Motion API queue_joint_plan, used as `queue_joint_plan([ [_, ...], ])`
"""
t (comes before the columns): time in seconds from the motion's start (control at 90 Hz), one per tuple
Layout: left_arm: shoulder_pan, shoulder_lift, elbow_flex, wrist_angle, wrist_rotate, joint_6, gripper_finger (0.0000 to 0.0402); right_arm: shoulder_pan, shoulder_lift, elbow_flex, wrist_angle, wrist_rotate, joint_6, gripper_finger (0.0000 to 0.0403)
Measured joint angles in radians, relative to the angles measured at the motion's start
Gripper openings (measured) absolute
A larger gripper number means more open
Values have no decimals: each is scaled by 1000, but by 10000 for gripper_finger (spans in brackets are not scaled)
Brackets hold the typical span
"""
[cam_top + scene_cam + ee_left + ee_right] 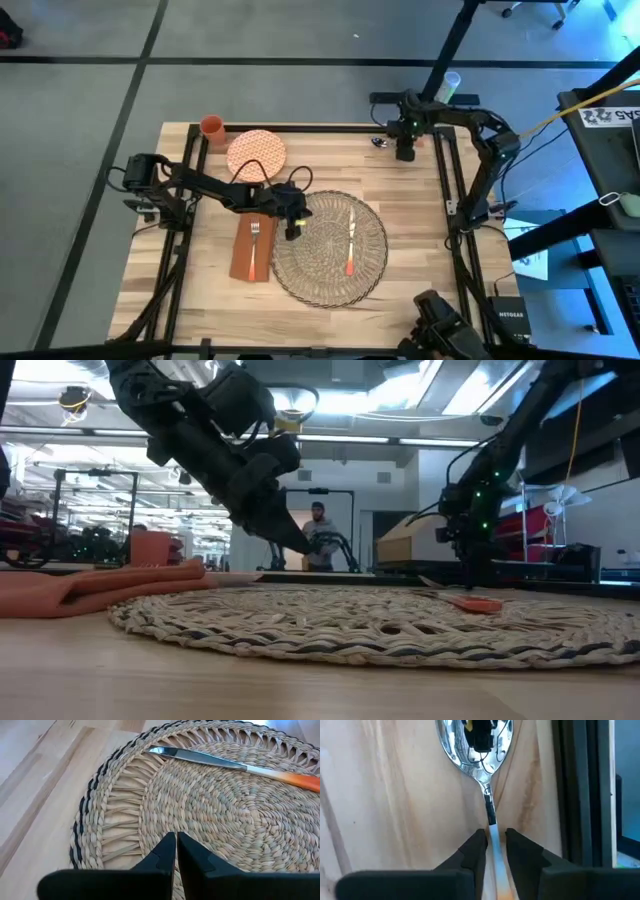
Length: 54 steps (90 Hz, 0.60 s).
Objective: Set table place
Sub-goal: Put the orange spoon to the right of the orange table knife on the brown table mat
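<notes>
My right gripper (pixel 495 845) sits at the tabletop's (pixel 410 200) far right corner, fingers narrowed around the spoon (pixel 479 750) handle (straddling it low, so it should lift level). My left gripper (pixel 176 851) hovers over the far-left part of the woven mat (pixel 330 250), fingers pressed together and empty. The knife (pixel 351 240) lies on the mat's right half; the fork (pixel 254 245) rests on the napkin (pixel 242 268) beside the mat.
</notes>
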Motion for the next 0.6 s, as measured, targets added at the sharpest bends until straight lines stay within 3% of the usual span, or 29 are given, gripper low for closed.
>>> queue_joint_plan([
  [0.111,0,0,0,0,0,-1,0,0,2,13,13,-1,3,7],
  [0.311,0,0,0,0,0,-2,0,2,0,16,-19,-77,92,2],
  [0.6,0,0,0,1,-1,-1,0,25,-93,15,-130,-76,201,0],
])
